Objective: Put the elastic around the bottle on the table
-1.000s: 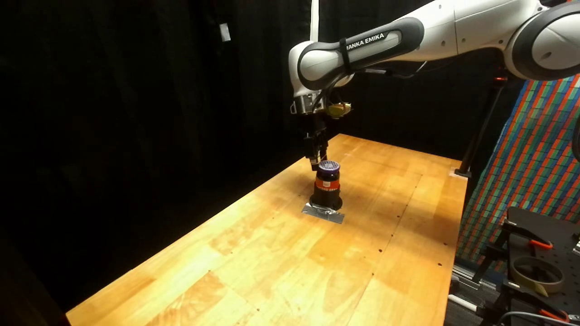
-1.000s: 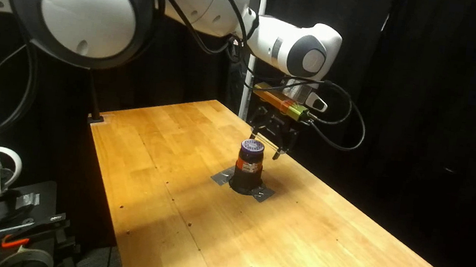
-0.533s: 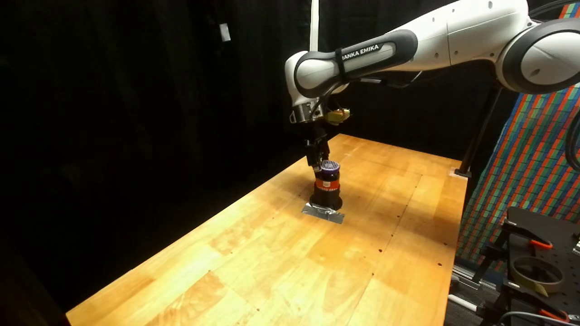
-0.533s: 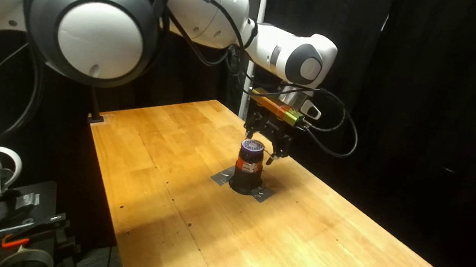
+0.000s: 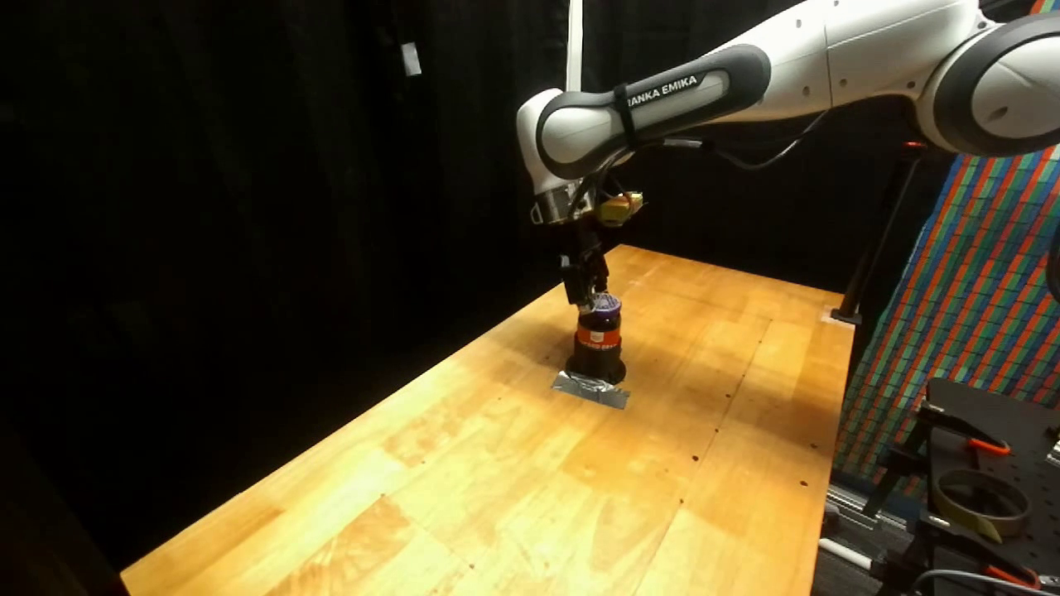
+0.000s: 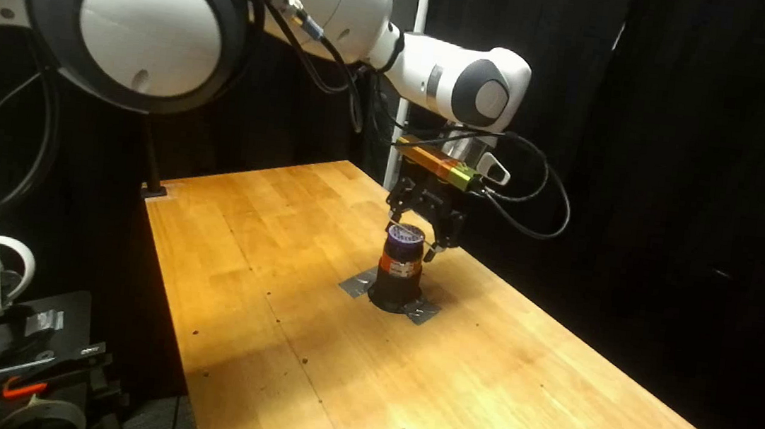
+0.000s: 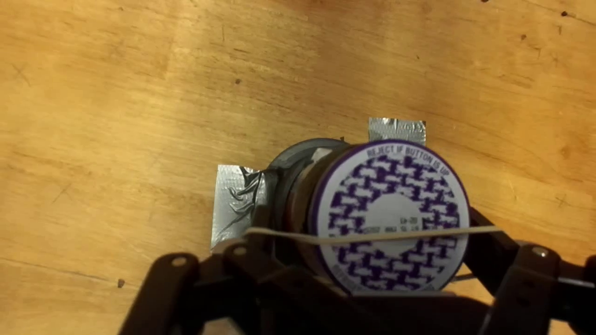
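The bottle point(image 5: 598, 338), dark with an orange-red band and a purple-white lid, stands upright in a black round holder taped to the table point(image 5: 530, 488). It also shows in the other views point(image 6: 400, 266) point(image 7: 396, 186). My gripper point(image 6: 411, 237) is low over the bottle's top, fingers spread apart on either side of the lid; it shows in the wrist view point(image 7: 370, 228) too. The pale elastic point(image 7: 363, 238) is stretched between the fingers. One strand crosses above the lid; a piece of another strand point(image 7: 463, 277) shows past the lid's edge. The rest is hidden.
Silver tape strips point(image 7: 237, 200) hold the black base point(image 6: 393, 299) to the table. A dark side stand with a tape roll point(image 5: 983, 503) is beside the table. A black post point(image 5: 878, 223) rises at the table's far corner.
The gripper has come down and moved sideways over the bottle. The elastic, earlier behind the bottle, now has a strand across the lid. The bottle has not moved.
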### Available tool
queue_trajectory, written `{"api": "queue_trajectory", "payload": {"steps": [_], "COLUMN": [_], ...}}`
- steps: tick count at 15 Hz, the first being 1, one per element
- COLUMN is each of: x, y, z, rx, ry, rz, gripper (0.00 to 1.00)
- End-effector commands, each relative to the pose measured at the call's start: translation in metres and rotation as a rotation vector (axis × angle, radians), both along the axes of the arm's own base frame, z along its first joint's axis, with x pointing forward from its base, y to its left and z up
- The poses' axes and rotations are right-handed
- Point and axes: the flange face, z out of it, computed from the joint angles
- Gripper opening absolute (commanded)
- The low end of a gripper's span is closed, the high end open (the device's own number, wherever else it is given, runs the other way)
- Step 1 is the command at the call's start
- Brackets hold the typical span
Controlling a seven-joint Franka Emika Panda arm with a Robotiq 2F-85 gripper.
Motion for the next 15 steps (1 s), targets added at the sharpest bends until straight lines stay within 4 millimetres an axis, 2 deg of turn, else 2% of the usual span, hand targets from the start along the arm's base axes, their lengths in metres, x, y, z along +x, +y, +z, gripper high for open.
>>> {"api": "queue_trajectory", "payload": {"steps": [1,7,12,13,14,15], "x": [-0.026,-0.067,-0.090,-0.092,-0.096,-0.100], "y": [0.005,0.003,0.002,0.002,0.001,0.000], "z": [0.016,0.001,-0.004,-0.004,-0.005,-0.005], "rx": [-0.037,-0.054,-0.095,-0.094,-0.097,-0.095], "ry": [-0.004,0.038,-0.088,-0.137,-0.179,-0.228], "rz": [-0.027,-0.087,-0.138,-0.137,-0.146,-0.155], "gripper": [1.00,1.00,1.00,0.75,0.73,0.67]}}
